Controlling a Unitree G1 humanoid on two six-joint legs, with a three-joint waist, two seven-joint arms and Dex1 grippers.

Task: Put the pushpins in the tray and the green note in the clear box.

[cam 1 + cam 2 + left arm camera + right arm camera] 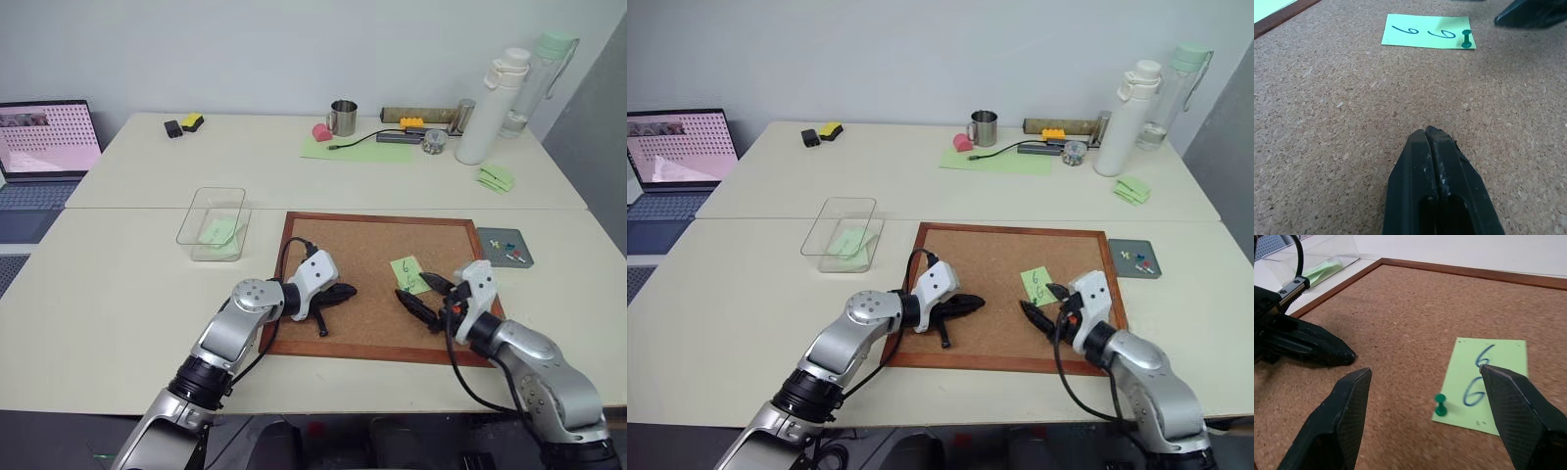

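While right gripper (1425,418) gapes wide, green note (1484,382) and green pushpin (1440,404) lie just beyond fingertips.

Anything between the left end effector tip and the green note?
Only bare cork board between the shut left end effector and the green note, seen in the left wrist view.

Pale-green note (1485,382) with dark blue "6 6" handwriting, pinned by a green pushpin (1440,404); speckled brown cork board (362,284) framed in reddish wood; dark-grey tray (505,247); cream tabletop (127,284); black gripper (1425,423) fingers
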